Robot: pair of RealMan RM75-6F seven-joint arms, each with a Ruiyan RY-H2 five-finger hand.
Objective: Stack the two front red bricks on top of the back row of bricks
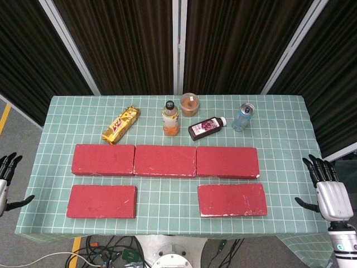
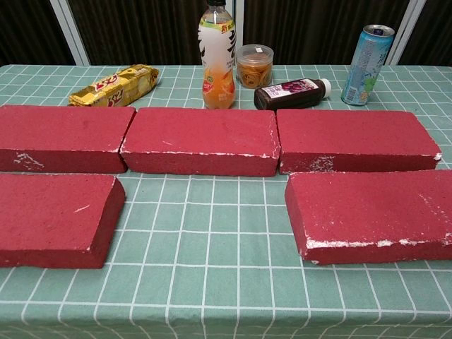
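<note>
Red bricks lie flat on the bench [image 1: 279,120], which wears a green checked cloth. 3 form the back row: the left back brick [image 1: 104,159], the middle back brick [image 1: 165,161] and the right back brick [image 1: 227,162], set end to end and touching or nearly so. Nearer the robot lie 2 more, the front left brick [image 1: 101,201] and the front right brick [image 1: 232,199], well apart from each other, each just in front of the back row with a strip of cloth between. Nothing is stacked yet.

Behind the row sit a gold snack packet [image 1: 120,124], an upright orange drink bottle [image 1: 170,119], a small lidded jar [image 1: 189,104], a dark bottle [image 1: 206,128] on its side and a blue can [image 1: 243,116].

Both hands hang off the bench edges, holding nothing: the left hand [image 1: 6,177] and right hand [image 1: 329,190], fingers spread apart.
</note>
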